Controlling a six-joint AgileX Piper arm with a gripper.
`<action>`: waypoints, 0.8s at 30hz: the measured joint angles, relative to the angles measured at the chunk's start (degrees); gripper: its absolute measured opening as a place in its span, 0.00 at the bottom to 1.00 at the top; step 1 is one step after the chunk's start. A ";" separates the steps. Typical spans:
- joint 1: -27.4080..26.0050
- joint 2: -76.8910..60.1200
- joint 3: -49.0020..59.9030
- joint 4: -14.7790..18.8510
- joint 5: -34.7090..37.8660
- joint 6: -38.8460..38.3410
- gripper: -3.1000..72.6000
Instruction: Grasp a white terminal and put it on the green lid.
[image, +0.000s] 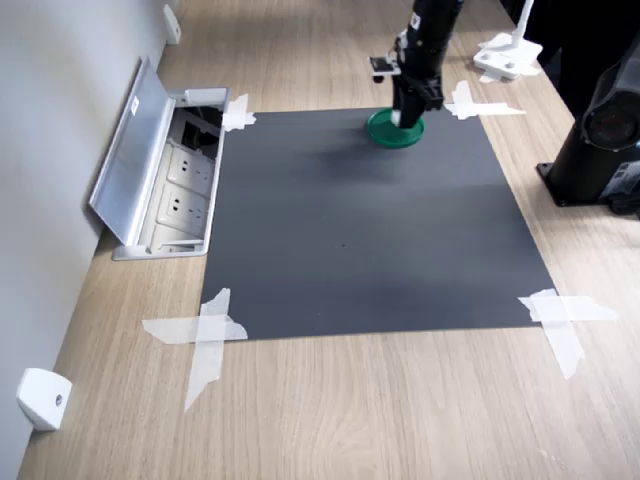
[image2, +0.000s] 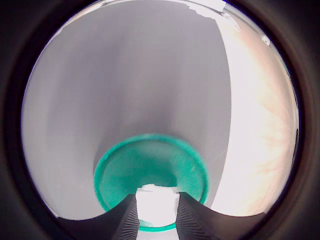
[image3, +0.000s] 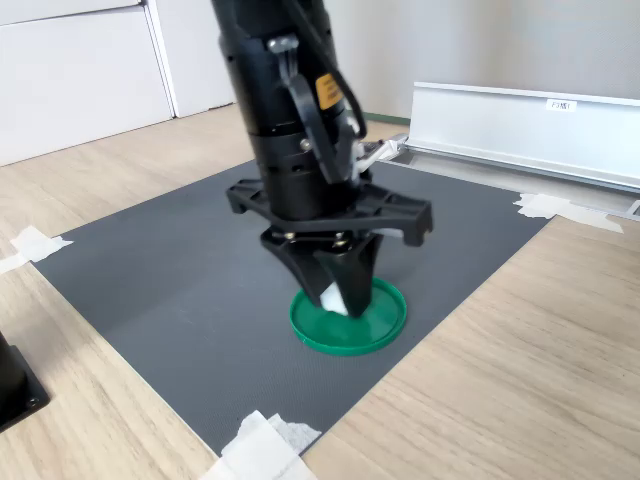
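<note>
The green lid (image: 384, 133) (image2: 150, 165) (image3: 375, 320) lies on the dark grey mat near its far edge in the first exterior view. My gripper (image: 406, 117) (image2: 156, 212) (image3: 333, 296) hangs straight down over the lid, shut on the white terminal (image2: 157, 202) (image3: 333, 297), a small white block pinched between the two black fingers. The terminal sits just above the lid's inner surface; whether it touches the lid cannot be told. In the first exterior view only a white glint shows at the fingertips.
The dark mat (image: 360, 230) is taped to a wooden table at its corners. An open metal socket box (image: 170, 180) sits at the first exterior view's left. A black stand (image: 600, 140) is at that view's right, a white wedge piece (image: 42, 398) near its lower left.
</note>
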 joint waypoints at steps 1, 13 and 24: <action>0.00 0.13 -0.32 0.00 -0.27 -0.31 0.40; 0.00 1.86 -0.74 0.00 2.21 -1.27 0.51; 0.00 -1.93 -0.74 -1.13 2.21 0.79 0.86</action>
